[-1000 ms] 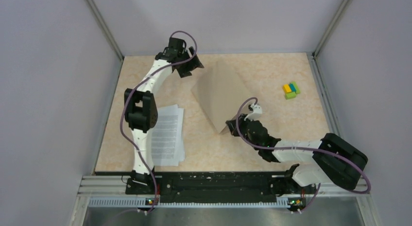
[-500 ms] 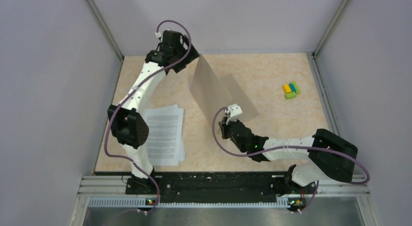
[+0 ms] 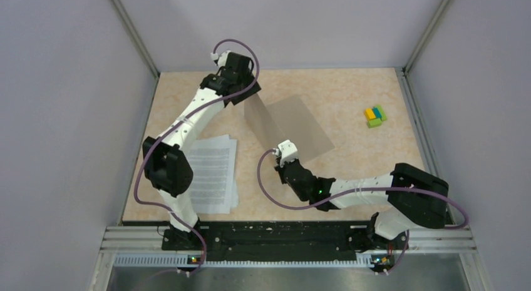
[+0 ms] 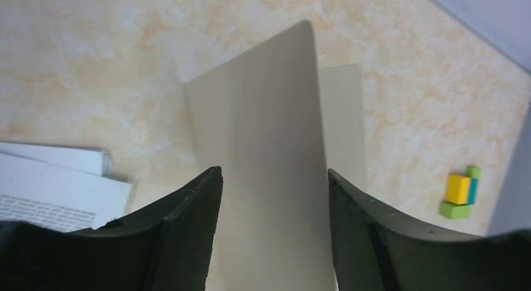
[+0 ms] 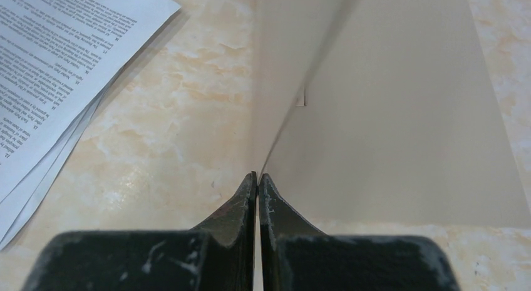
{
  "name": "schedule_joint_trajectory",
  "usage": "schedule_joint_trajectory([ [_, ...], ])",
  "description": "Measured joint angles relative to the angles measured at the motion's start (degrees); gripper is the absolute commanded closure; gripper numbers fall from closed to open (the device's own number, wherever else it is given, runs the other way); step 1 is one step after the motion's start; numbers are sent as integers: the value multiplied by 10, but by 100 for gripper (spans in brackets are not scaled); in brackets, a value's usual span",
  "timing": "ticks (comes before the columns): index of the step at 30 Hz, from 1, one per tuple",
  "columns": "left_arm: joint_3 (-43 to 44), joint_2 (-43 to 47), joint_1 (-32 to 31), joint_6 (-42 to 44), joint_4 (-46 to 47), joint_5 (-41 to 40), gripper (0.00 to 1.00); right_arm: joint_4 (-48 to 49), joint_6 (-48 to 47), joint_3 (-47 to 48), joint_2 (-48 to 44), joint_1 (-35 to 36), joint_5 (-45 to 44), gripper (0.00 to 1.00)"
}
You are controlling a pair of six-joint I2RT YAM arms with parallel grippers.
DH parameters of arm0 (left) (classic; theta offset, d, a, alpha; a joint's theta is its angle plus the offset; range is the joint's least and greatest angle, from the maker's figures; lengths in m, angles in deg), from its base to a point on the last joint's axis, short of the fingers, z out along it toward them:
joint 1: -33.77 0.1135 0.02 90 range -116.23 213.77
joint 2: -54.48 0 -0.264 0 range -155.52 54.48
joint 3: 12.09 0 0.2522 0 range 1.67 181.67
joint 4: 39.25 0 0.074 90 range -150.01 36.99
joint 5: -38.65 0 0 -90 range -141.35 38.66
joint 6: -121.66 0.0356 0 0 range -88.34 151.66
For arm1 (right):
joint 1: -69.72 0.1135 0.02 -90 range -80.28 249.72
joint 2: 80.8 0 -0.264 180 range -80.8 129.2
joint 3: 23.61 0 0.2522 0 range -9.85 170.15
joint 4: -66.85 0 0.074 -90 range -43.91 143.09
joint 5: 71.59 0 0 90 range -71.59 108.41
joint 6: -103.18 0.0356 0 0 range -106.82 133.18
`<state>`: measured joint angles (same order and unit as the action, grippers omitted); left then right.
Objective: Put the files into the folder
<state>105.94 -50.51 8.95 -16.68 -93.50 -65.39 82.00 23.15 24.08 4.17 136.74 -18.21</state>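
The tan folder lies open at the middle of the table, its lower leaf flat and its cover standing up along the left side. My right gripper is shut on the cover's near edge. My left gripper is open at the cover's far end, and the cover's broad face fills the gap between its fingers. The files, white printed sheets, lie flat to the left of the folder, next to the left arm, and also show in the right wrist view.
A small yellow, blue and green block cluster sits at the right of the table, apart from the folder. Walls close the table at the back and on both sides. Both arm bases stand on the black rail at the near edge.
The right gripper has drawn the cover's near edge left and toward the bases, so the folder now stands open instead of tented. The left gripper has shifted slightly at the far corner.
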Motion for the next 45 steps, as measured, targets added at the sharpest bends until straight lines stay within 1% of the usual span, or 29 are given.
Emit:
schedule_joint_trajectory([
  [2,-37,15,-2,5,2,-10,51,-8,-1,4,0,0,0,98],
  [3,-56,23,-2,11,1,-16,55,-14,-3,7,0,1,0,93],
  [4,-66,28,-2,15,0,-20,58,-19,-4,10,0,2,0,86],
  [5,-75,32,-2,20,1,-24,60,-25,-6,15,0,3,0,77],
  [7,-85,38,-2,33,0,-28,64,-35,-9,24,0,7,3,55],
  [9,-89,44,0,47,2,-28,67,-50,-9,33,-5,14,10,38],
  [10,-91,48,1,54,3,-27,70,-61,-9,36,-10,17,19,32],
  [12,-95,57,5,72,5,-18,73,-91,-9,40,-33,23,47,24],
  [13,-97,62,8,82,9,-9,74,-103,-4,40,-46,25,60,21],
  [18,-131,88,32,122,36,49,82,-180,17,42,-149,33,137,12],
  [20,-151,95,45,138,53,85,83,-210,23,50,-182,33,153,9],
  [23,-168,97,63,156,72,138,83,-260,35,80,-216,33,162,8],
  [26,-183,97,73,174,93,199,83,-307,48,124,-223,21,164,8],
  [28,-195,97,73,184,107,244,83,-331,61,147,-223,-1,172,7],
  [32,-206,97,72,192,115,322,82,-369,90,164,-221,-69,186,7],
  [36,-212,97,71,187,127,371,81,-399,121,168,-200,-130,205,7],
  [39,-264,108,69,156,183,387,81,-421,148,168,-179,-181,230,7],
  [40,-288,114,69,144,202,387,80,-427,156,168,-173,-198,237,7],
  [42,-344,130,63,115,234,383,70,-436,172,168,-163,-227,247,7],
  [44,-387,143,49,91,254,373,67,-442,184,167,-154,-247,253,7],
  [45,-402,147,42,80,259,367,61,-445,189,167,-150,-252,254,7],
])
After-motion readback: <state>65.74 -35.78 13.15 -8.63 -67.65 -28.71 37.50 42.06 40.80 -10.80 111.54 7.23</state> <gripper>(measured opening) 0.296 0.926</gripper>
